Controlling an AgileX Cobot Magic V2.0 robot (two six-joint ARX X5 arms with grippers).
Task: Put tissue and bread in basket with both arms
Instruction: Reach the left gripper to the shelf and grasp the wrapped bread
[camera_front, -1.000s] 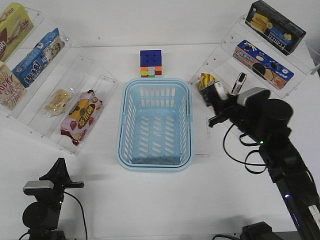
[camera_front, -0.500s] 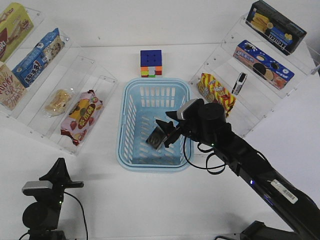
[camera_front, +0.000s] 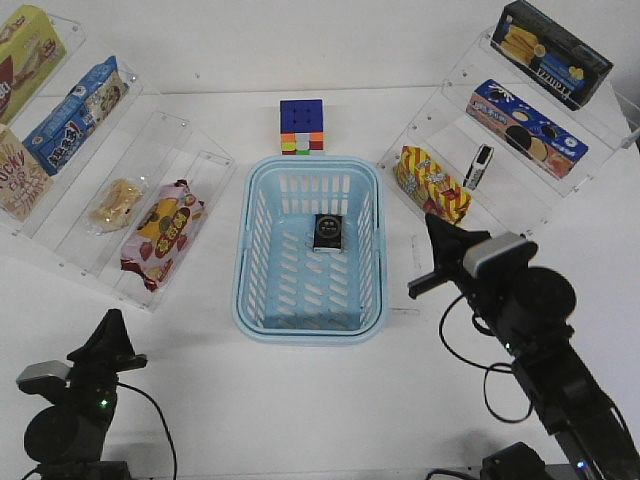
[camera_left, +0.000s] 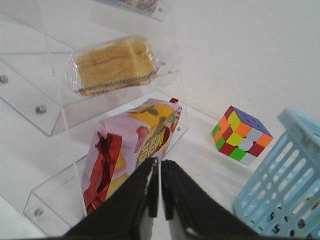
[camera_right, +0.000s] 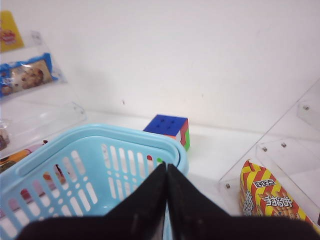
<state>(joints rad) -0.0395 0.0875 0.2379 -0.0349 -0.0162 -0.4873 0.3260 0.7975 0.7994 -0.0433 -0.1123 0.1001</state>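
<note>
Dropped tissue (camera_front: 327, 231) lies in basket (camera_front: 246, 296) (right gripper (camera_front: 428, 262) withdrawn, closed).

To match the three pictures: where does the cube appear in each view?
Front view: the cube stands on the table just behind the basket's far rim.
Left wrist view: the cube is beside the basket's corner, apart from the strawberry bag.
Right wrist view: the cube is behind the basket's rim.
Shared landmark: the basket.
</note>
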